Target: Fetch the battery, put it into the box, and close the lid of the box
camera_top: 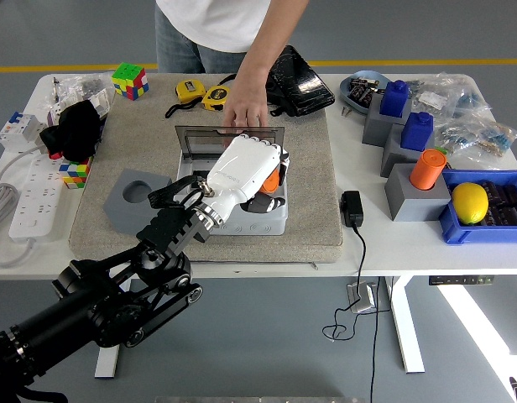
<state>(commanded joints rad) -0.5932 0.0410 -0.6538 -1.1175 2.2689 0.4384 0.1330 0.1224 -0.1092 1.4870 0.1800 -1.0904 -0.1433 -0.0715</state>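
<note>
My left hand (265, 186), white with a black arm, reaches from the lower left over the open grey box (263, 223) on the beige mat (313, 176). Its fingers are curled around an orange battery (274, 178), held just over the box's inside. The box's clear lid (210, 141) stands open at the far side. A person's hand (244, 105) rests on the lid's far edge. My right hand is not in view.
A grey block with a round hole (134, 195) sits left of the box. A black power adapter (352, 208) lies to the right. Grey blocks with an orange cylinder (427, 169), a lemon (470, 202), tape measures (215, 96) and a power strip (33, 197) ring the mat.
</note>
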